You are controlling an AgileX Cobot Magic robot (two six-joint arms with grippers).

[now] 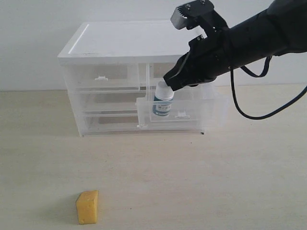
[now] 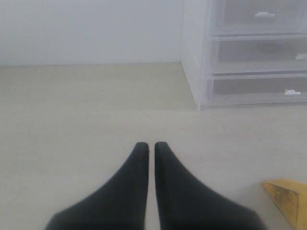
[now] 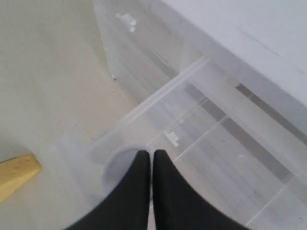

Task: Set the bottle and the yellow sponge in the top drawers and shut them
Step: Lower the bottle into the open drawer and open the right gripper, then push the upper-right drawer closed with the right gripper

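The bottle stands in the pulled-out right top drawer. The right end effector is pinched closed and empty, just above its cap. Next, I'd say, the bottle needs tipping over to lie in that drawer; the yellow sponge sits untouched.

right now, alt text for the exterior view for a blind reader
A white bottle stands in the pulled-out top right drawer of a clear cabinet, the right fingers shut at its cap. A yellow sponge sits on the table in front.

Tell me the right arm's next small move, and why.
Probably push the bottle's cap with the shut right gripper, to tip it over into the drawer. The bottle still stands upright inside the pulled-out right top drawer, the shut fingers sit by its cap, and that drawer is not yet closed.
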